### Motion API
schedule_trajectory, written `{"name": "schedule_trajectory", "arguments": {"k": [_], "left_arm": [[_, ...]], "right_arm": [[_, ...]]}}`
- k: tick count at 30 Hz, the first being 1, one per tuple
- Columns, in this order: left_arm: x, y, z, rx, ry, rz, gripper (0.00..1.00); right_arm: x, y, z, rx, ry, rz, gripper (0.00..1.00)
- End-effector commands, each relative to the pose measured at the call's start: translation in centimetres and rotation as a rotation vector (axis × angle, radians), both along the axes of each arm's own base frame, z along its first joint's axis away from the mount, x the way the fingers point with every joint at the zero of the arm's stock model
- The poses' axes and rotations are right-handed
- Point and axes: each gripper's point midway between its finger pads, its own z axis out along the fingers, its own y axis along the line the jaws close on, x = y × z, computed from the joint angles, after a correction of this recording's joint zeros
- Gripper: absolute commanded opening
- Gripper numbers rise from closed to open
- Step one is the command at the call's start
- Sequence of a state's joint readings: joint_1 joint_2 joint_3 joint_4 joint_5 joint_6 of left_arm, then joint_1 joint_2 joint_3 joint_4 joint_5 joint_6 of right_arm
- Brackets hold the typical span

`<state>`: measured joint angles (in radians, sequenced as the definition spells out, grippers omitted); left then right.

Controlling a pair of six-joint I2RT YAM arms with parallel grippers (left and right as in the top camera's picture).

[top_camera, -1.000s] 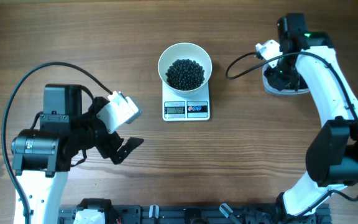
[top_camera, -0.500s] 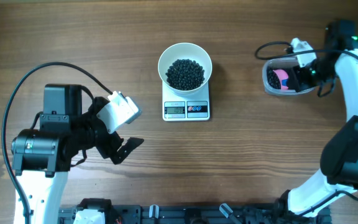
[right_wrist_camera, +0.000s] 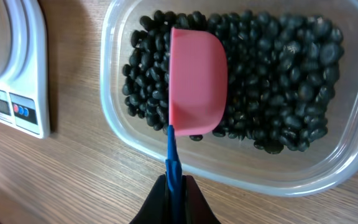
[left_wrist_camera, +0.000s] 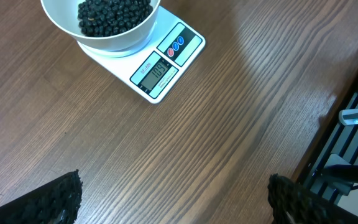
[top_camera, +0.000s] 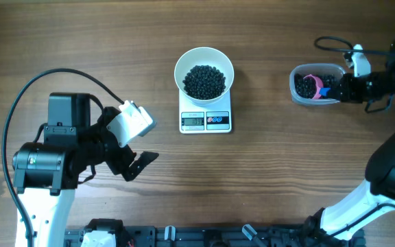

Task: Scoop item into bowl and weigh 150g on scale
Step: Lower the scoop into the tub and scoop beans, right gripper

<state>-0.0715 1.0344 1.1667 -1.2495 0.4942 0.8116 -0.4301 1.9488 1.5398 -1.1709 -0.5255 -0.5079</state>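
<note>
The white bowl (top_camera: 204,62) stands on the scale (top_camera: 206,121) at the table's middle, holding a pile of black beans (top_camera: 204,81); both also show in the left wrist view, the bowl (left_wrist_camera: 64,22) on the scale (left_wrist_camera: 166,65). My left gripper (top_camera: 130,167) hangs open over bare wood at the left, its fingertips (left_wrist_camera: 64,196) far apart and nothing between them. At the right, my right gripper (right_wrist_camera: 174,190) is shut on the blue handle (right_wrist_camera: 173,155) of a pink scoop (right_wrist_camera: 194,81). The scoop's cup lies over the beans (right_wrist_camera: 278,74), with some inside it.
The clear plastic tub (top_camera: 295,86) of beans sits right of the scale, its rim (right_wrist_camera: 114,118) close to my right fingers. A black cable (top_camera: 53,74) loops over the left arm. A dark rail (top_camera: 204,237) runs along the table's front edge.
My right arm has swung from above the tub out to its right side, uncovering the tub and the pink scoop in it. The left arm, bowl and scale have not moved.
</note>
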Motion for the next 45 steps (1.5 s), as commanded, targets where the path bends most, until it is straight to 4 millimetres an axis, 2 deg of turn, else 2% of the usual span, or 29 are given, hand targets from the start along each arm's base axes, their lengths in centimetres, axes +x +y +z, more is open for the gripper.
{"name": "schedule_trajectory", "arguments": {"k": [1,8,20,31,38,45], "left_arm": [[0.2,-0.1,0.7,0.005,-0.033,-0.022,1.00],[0.2,-0.1,0.7,0.005,-0.033,-0.022,1.00],[0.2,-0.1,0.7,0.005,-0.033,-0.022,1.00],[0.2,-0.1,0.7,0.005,-0.033,-0.022,1.00],[0.2,-0.1,0.7,0.005,-0.033,-0.023,1.00],[0.2,-0.1,0.7,0.005,-0.033,-0.022,1.00]], "right_arm": [[-0.3,1.0,-2.2,0.140,0.067,-0.035,0.04],[0.1,0.8,-1.8,0.229,0.039,-0.076,0.04],[-0.1,-2.9,-0.4,0.333,-0.034,-0.214,0.04],[-0.1,-4.9,1.5,0.455,-0.118,-0.306,0.04],[-0.2,-4.7,3.0,0.541,-0.164,-0.313,0.04],[-0.7,-4.0,3.6,0.592,-0.134,-0.325,0.04]]}}
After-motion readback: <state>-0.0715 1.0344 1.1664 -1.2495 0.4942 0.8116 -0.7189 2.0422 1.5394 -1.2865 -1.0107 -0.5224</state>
